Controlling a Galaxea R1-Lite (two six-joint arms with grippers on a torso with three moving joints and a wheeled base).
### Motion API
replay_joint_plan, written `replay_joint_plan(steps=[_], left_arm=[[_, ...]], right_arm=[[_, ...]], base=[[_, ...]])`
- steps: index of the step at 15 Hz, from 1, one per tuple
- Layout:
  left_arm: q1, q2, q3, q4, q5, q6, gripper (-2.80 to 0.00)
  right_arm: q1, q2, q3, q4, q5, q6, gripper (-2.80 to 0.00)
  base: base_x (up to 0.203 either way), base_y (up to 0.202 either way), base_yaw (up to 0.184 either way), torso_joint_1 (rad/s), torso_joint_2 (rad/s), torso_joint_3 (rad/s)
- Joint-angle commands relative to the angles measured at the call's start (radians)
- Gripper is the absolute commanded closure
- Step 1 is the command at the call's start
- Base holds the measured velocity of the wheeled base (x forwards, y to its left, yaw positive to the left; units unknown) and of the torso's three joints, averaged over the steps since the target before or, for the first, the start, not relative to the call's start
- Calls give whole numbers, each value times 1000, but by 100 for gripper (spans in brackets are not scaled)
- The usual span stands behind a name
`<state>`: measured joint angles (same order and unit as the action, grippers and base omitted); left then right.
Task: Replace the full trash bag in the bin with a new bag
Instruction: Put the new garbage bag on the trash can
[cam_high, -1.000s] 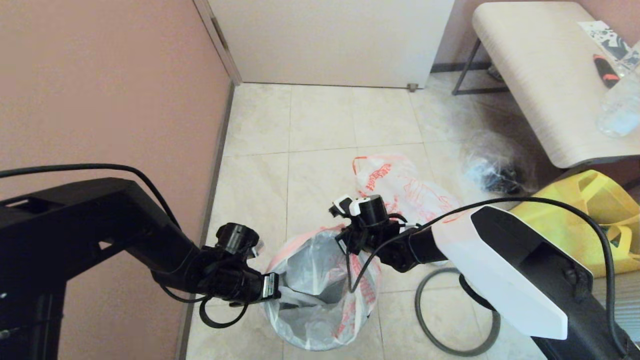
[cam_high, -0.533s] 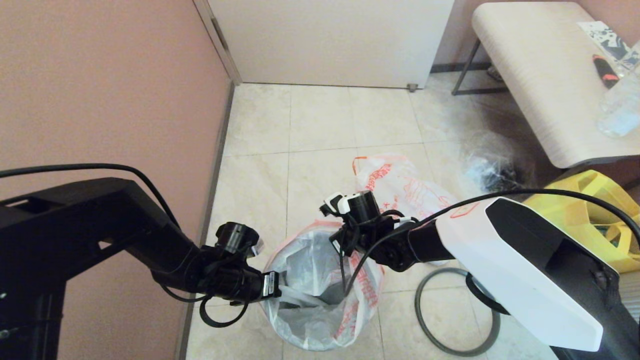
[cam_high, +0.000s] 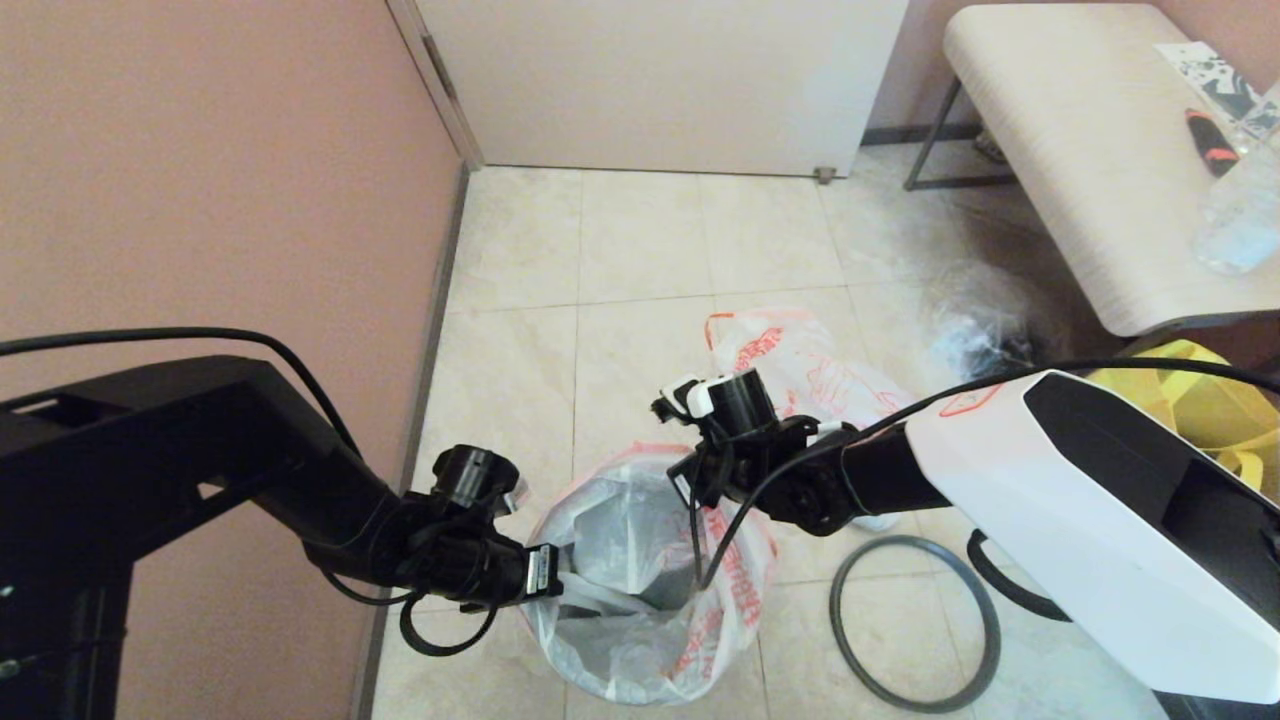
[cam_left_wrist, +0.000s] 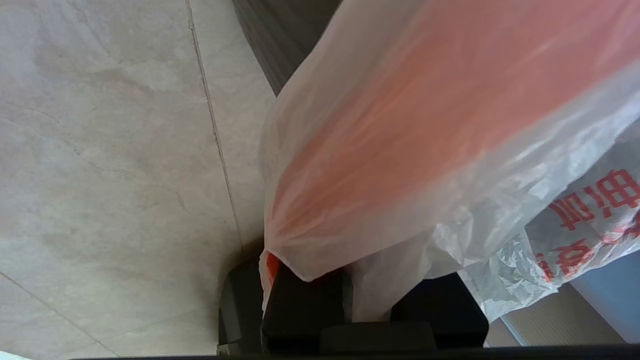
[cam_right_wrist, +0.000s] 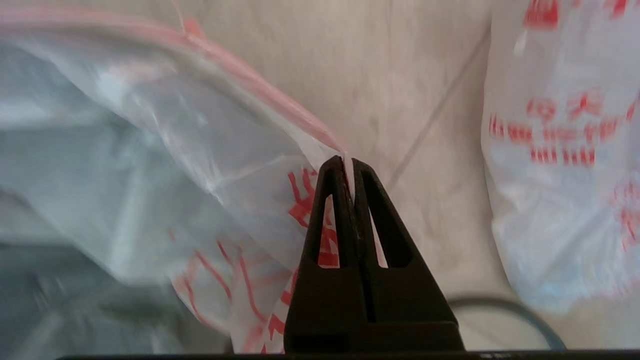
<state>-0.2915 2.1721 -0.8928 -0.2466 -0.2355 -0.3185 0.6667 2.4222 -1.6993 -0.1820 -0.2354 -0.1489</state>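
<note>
The left gripper (cam_high: 560, 588) is clamped on the near-left edge of the new bag (cam_high: 640, 560), whose mouth is stretched open over the bin (cam_high: 625, 690), with the orange-red film bunched between its fingers (cam_left_wrist: 300, 305) in the left wrist view. Across that mouth the right gripper (cam_right_wrist: 349, 167) has its tips pinched together on the bag's far-right rim, the thin plastic caught between them. Just beyond the right gripper the full trash bag (cam_high: 800, 365) lies on the floor tiles (cam_high: 640, 240), and the dark grey hoop (cam_high: 915, 625) lies flat on the tiles beside the bin, beneath the right arm
</note>
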Motion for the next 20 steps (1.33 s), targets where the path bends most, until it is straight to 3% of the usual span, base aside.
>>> replay_joint_plan(steps=[1,2,8,10,14,15,20], left_arm=[[0,0,2,-2,-1,-2,0],[0,0,2,-2,-1,-2,0],[0,0,2,0,-1,-1,0],[0,0,2,0,-1,-1,0],[0,0,2,0,-1,-1,0],[0,0,2,0,-1,-1,0],[-2,2,3,0,0,-1,0]], right_arm=[[-9,7,-8,13,-10,-6,0],[-18,25,-37,-3,-18,-14,-280],[-28,-19,-26,0,-30,-12,-280],[-28,-56,10,4,-18,43,-280],[-32,-135,107,-5,100,133,-280],[-26,-131,122,-25,106,130,0],[3,-58,48,-30,172,118,0]], base=[[0,0,0,0,0,0],[0,0,0,0,0,0],[0,0,0,0,0,0],[0,0,0,0,0,0],[0,0,0,0,0,0],[0,0,0,0,0,0],[0,0,0,0,0,0]])
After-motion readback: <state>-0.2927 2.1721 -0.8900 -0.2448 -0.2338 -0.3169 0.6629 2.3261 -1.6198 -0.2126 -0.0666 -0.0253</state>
